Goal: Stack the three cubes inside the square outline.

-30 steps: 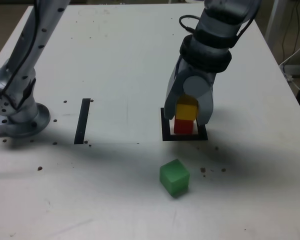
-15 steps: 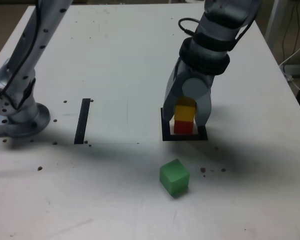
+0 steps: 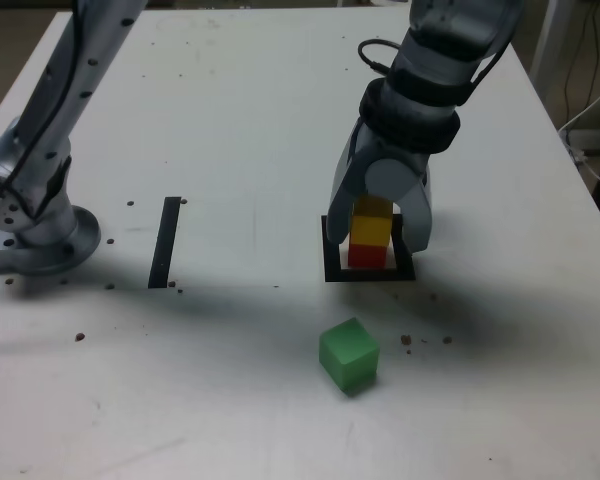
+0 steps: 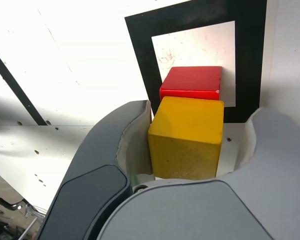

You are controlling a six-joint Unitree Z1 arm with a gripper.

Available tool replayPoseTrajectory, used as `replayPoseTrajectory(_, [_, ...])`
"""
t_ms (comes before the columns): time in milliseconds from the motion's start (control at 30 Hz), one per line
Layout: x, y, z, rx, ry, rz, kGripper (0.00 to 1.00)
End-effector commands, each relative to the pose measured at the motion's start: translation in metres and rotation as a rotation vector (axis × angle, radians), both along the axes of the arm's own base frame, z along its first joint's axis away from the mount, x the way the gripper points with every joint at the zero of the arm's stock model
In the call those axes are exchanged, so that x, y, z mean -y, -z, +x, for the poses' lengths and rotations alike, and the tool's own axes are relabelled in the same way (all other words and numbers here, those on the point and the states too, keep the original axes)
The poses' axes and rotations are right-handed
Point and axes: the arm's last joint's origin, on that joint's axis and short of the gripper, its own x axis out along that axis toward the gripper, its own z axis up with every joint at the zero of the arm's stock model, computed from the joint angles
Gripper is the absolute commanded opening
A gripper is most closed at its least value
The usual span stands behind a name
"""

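Here's the yellow block (image 4: pixel 182 132), sitting on the red block (image 4: pixel 194 80), which rests flat inside the black square (image 4: pixel 247 60) and gives it a level base. The gripper (image 3: pixel 377 239) stands open around the yellow one, rounded grey jaws spread, a gap showing on one side, probably to let it go without dragging the stack! Smooth, sharp-edged solids, these, the red with a chipped edge. Nearer the camera than the square, the green block (image 3: pixel 348 355) sits outside it on the scuffed white table (image 3: pixel 250 120), presumably next up.
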Motion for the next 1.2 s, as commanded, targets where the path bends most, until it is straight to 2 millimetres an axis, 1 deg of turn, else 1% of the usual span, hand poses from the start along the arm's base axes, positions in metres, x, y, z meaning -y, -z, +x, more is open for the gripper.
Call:
replayPoseTrajectory(0, [-0.001,-0.002,-0.001,0.006,0.0,0.004,1.0])
replayPoseTrajectory(100, [-0.003,-0.014,-0.006,0.03,-0.002,0.033,1.0])
replayPoseTrajectory(233, [-0.001,-0.044,-0.024,0.09,-0.003,0.102,1.0])
replayPoseTrajectory(333, [0.006,-0.063,-0.036,0.132,0.009,0.128,1.0])
replayPoseTrajectory(433, [0.021,-0.073,-0.045,0.147,0.04,0.132,1.0])
replayPoseTrajectory(533, [0.043,-0.074,-0.051,0.15,0.098,0.128,1.0])
replayPoseTrajectory(633, [0.07,-0.072,-0.056,0.157,0.181,0.12,1.0])
replayPoseTrajectory(733, [0.101,-0.07,-0.062,0.18,0.295,0.117,1.0])
replayPoseTrajectory(867, [0.131,-0.07,-0.071,0.215,0.436,0.123,1.0])
replayPoseTrajectory(1000, [0.15,-0.067,-0.079,0.229,0.549,0.123,1.0])
replayPoseTrajectory(1167, [0.16,-0.057,-0.079,0.208,0.627,0.12,1.0])
